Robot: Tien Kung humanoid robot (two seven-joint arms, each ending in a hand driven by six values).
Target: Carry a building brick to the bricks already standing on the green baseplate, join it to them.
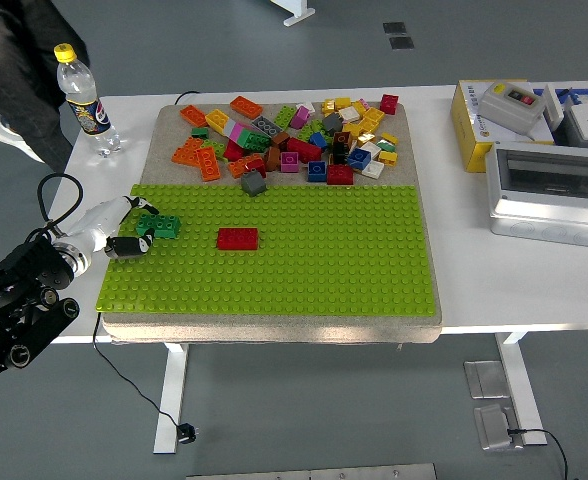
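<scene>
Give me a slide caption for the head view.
Left hand holds a green brick on the green baseplate, left of a standing red brick.

A dark green brick (160,226) and a red brick (237,238) sit on the lime-green baseplate (304,262); the loose brick pile (289,135) mixes orange, yellow, blue, magenta.
</scene>
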